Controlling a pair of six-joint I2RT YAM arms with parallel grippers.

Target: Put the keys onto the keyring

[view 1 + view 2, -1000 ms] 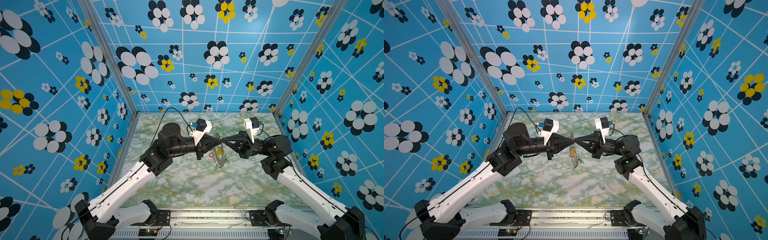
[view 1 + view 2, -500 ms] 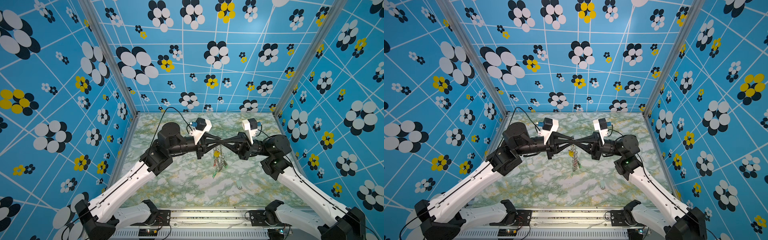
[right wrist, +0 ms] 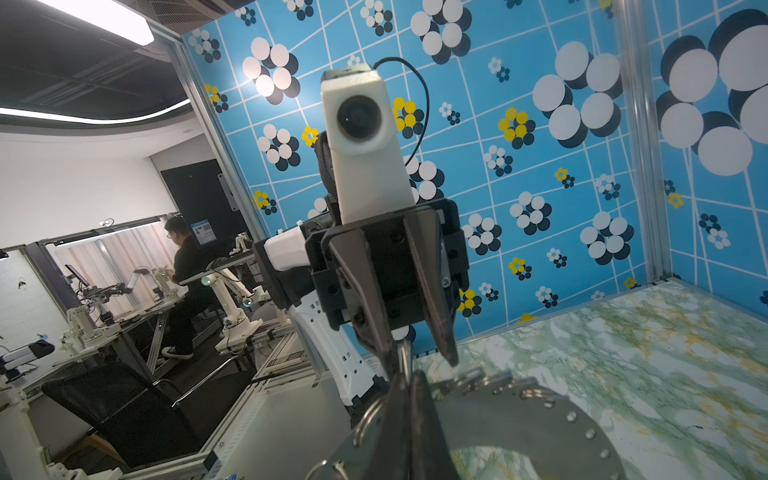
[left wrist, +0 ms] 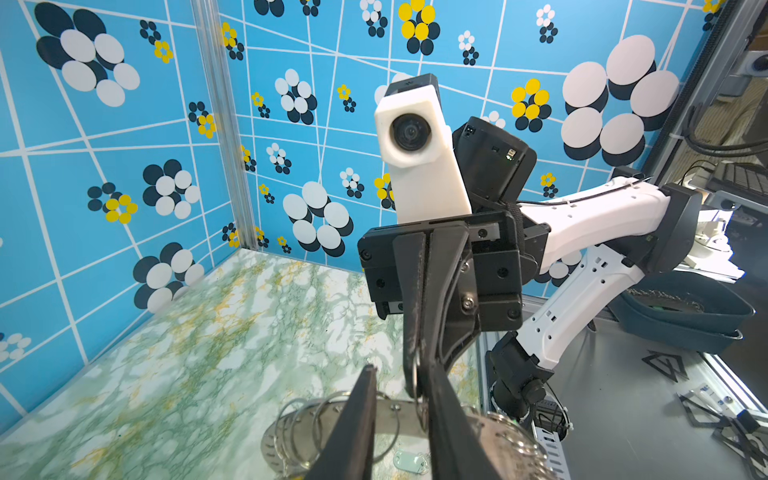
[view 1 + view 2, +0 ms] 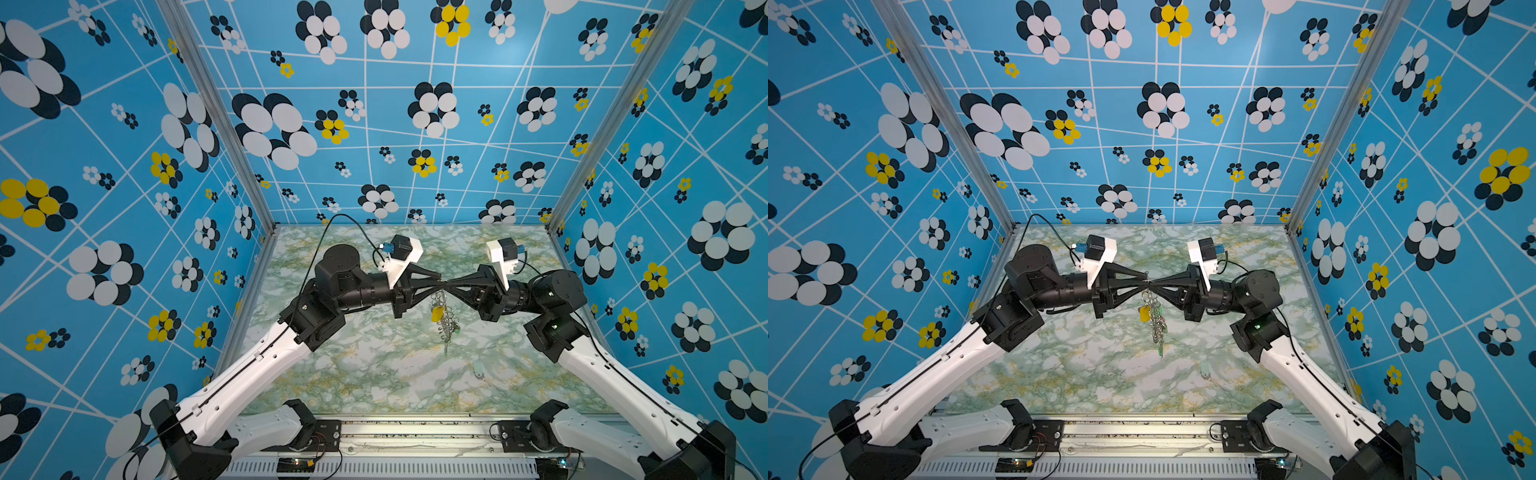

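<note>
As the keyring (image 5: 1156, 321) hangs, keys (image 5: 1144, 313) dangle below.

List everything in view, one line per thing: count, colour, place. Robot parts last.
keyring: one, grey metal disc fringed with silvery wire loops, held up above the table between the two grippers
yellow-tagged key: one, yellow tag, hanging from the keyring
green-tagged key: one made out, green tag, hanging lowest from the keyring
mint-tagged key: one, pale mint tag, lying on the table on the right arm's side, off the keyring
table: one, green-and-white marble pattern, under both arms
walls: three, blue with flower pattern, around the table
left gripper: one, black, jaws open at the keyring's edge
right gripper: one, black, jaws shut on the keyring's edge
</note>
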